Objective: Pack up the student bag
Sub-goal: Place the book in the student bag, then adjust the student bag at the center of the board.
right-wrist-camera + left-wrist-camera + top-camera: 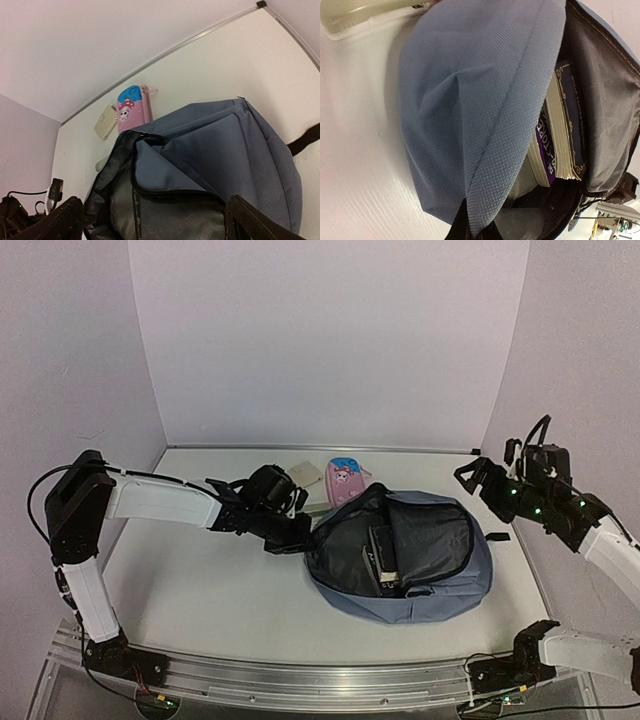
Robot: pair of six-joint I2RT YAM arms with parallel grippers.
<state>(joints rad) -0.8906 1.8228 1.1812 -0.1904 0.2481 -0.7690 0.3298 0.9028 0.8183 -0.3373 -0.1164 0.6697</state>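
Slippage is the risk: the left hand [292, 532], closed on the rim of the student bag [440, 580] at mid-tabletop, could lose the fabric, dropping it over the book [560, 135] inside. Farther off, the right hand [478, 480] hangs wide open, empty, by the right edge. How deep the left pinch sits is cut off.

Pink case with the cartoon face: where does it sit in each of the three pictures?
Top external: the pink case is in the upper middle, just behind the student bag.
Left wrist: not clearly in it; the bag's grey-blue fabric fills most of the view.
Right wrist: upper left of centre, beyond the bag.
Shared landmark: the student bag's open mouth, seen in all three.
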